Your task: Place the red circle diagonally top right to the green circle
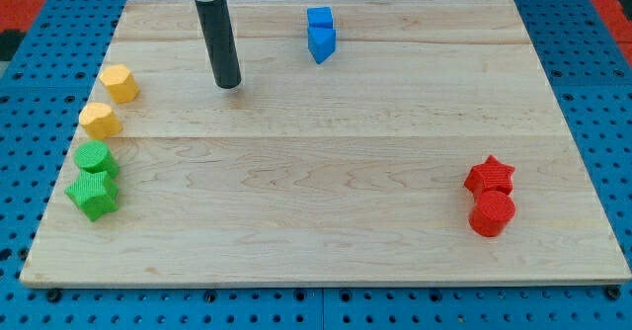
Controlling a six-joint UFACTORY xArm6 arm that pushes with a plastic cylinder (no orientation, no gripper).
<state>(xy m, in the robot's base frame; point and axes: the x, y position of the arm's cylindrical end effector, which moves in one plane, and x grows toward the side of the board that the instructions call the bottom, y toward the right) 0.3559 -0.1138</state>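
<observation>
While my tip [228, 83] rests upper left on the table [326, 172], red circle [492, 214] sits lower right, green circle [95, 158] far left; no fingers show.

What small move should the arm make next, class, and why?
Probably sweep my tip toward the view's bottom right, to the right side of the red circle. The tip stands near the view's top, and the green circle lies far left, so the push must go leftward.

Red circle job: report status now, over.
My tip at the view's top left, touching no block. Red circle at the view's right, against the red star. Green circle far left. Wooden board between them bare.
</observation>
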